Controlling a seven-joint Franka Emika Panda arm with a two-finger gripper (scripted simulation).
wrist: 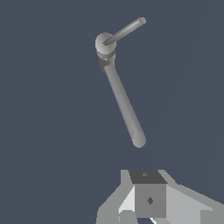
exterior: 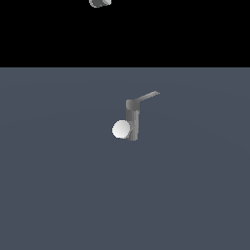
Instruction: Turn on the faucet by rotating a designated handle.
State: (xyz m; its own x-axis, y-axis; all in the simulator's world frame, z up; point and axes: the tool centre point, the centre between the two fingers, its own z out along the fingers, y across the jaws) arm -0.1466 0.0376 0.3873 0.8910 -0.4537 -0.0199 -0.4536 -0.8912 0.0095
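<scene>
The faucet (exterior: 133, 121) is a small grey upright post on the blue-grey floor, with a white round end (exterior: 121, 129) low on the side toward the exterior view's left. Its handle (exterior: 147, 96), a thin flat grey lever, leaves the top of the post and slants up toward the exterior view's right. In the wrist view I look down on the post top (wrist: 105, 43), the handle (wrist: 126, 29) and a longer grey spout (wrist: 124, 105). My gripper (wrist: 150, 194) shows only as grey blocks at the picture's edge, well apart from the faucet and touching nothing.
A small grey-white piece of the robot arm (exterior: 100, 2) shows at the top edge of the exterior view against a black background. The blue-grey floor (exterior: 58, 185) spreads all around the faucet.
</scene>
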